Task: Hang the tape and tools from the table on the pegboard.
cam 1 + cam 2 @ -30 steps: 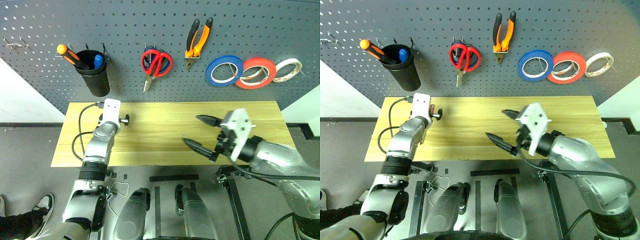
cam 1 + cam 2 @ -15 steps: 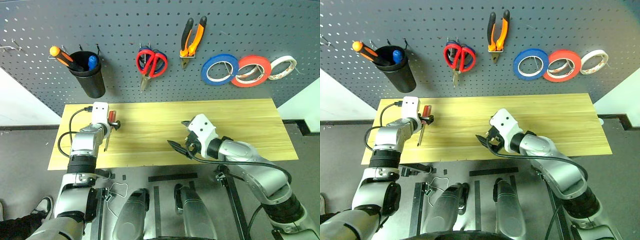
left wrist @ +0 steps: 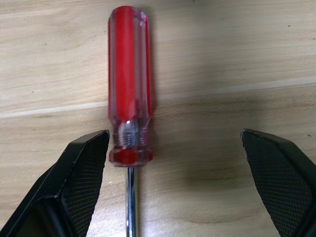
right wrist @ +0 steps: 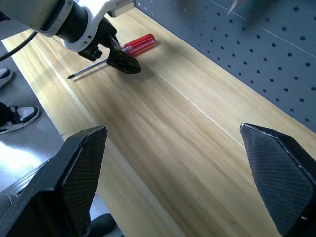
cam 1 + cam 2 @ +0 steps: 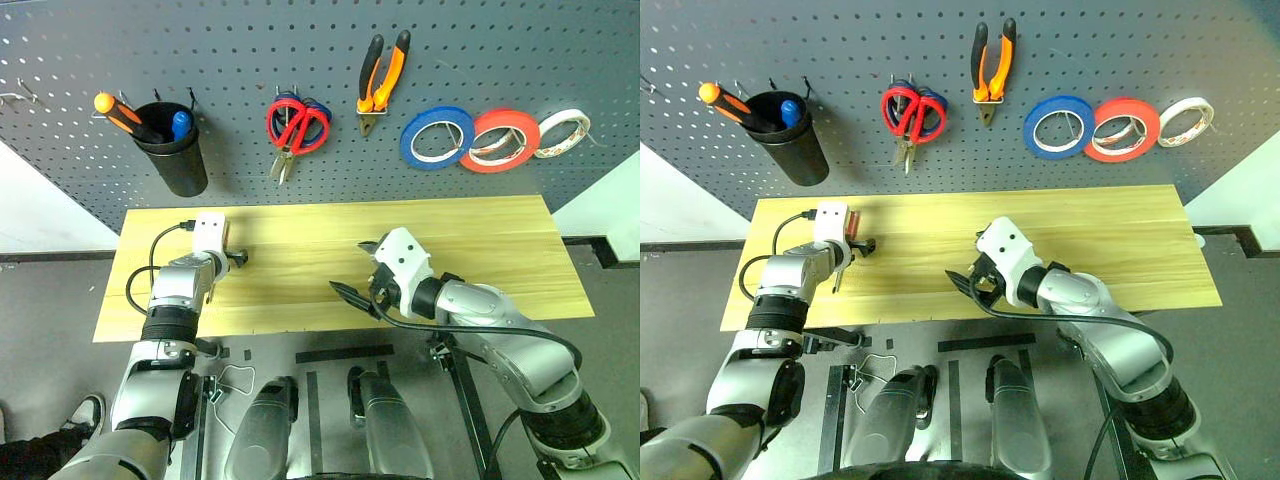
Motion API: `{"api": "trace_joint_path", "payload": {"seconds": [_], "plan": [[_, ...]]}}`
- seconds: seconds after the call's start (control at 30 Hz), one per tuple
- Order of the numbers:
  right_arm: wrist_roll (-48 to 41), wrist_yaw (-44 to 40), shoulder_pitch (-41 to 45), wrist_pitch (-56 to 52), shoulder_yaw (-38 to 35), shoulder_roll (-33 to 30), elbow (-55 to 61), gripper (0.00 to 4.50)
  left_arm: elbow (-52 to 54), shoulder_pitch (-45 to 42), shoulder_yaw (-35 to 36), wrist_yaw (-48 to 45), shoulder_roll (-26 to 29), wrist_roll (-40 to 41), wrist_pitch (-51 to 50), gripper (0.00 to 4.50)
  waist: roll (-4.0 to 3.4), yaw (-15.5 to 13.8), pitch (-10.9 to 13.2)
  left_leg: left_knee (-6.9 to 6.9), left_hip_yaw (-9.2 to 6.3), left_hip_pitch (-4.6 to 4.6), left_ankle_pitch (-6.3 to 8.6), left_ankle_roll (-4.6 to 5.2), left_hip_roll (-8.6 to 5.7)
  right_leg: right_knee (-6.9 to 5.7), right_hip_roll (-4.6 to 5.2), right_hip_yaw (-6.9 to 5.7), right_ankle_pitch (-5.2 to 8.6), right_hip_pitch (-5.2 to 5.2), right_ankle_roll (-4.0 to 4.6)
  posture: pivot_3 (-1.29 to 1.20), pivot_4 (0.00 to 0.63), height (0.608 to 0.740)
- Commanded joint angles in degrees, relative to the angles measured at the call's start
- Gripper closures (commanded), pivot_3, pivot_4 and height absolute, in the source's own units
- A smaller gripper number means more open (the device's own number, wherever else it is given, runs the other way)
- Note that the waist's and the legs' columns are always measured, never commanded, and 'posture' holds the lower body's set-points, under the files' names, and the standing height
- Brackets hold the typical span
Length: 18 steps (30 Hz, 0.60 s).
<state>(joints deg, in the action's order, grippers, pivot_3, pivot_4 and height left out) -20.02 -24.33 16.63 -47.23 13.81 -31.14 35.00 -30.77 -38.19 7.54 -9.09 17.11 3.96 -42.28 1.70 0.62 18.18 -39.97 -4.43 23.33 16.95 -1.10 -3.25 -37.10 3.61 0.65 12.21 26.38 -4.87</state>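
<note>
While head views partly hide it, a red screwdriver (image 3: 127, 94) lies inside the left claw (image 3: 177, 187).

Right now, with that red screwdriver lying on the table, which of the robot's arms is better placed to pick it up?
The left. Its gripper hangs just over the red screwdriver, jaws open to either side of the handle. The right gripper is open too, but sits further along the table, well away from it.

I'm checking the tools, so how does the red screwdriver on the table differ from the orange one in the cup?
The red screwdriver lies flat on the table, between the open left gripper fingers; the orange-handled screwdriver stands tilted in the black cup on the pegboard. The red one's metal shaft shows; the orange one's is hidden in the cup. Both are screwdrivers.
</note>
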Motion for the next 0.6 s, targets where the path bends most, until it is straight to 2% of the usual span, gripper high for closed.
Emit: {"api": "trace_joint_path", "payload": {"seconds": [0.03, 0.5, 0.6], "plan": [[-0.5, -0.5, -0.7, -0.5, -1.9, -0.3, 3.5, 0.0, -0.7, -1.3, -0.1, -0.2, 0.6, -0.1, 1.4, 0.05, 0.01, 0.2, 0.0, 0.01, 0.0, 0.0, 0.0, 0.0, 0.0, 0.01, 0.0, 0.0, 0.0, 0.0, 0.0, -0.01, 0.367, 0.74], [0.4, -1.4, -1.5, -0.9, -2.8, -1.5, 3.3, 0.0, -0.4, -0.5, 0.2, -0.1, 0.3, 0.3, 0.3, 0.05, -0.04, 0.4, 0.5, 0.07, 0.0, 0.01, 0.0, 0.0, 0.01, 0.05, 0.0, 0.01, 0.01, 0.03, 0.0, -0.02, 0.374, 0.74], [0.4, -1.5, -1.5, -0.9, -2.8, -1.4, 3.2, 0.0, 0.1, -0.1, 0.2, 0.0, 0.3, 0.4, -0.2, 0.61, -0.05, 0.4, 0.6, 0.08, 0.0, 0.01, 0.0, 0.0, 0.01, 0.06, 0.0, 0.01, 0.01, 0.04, -0.01, -0.01, 0.375, 0.74]]}}
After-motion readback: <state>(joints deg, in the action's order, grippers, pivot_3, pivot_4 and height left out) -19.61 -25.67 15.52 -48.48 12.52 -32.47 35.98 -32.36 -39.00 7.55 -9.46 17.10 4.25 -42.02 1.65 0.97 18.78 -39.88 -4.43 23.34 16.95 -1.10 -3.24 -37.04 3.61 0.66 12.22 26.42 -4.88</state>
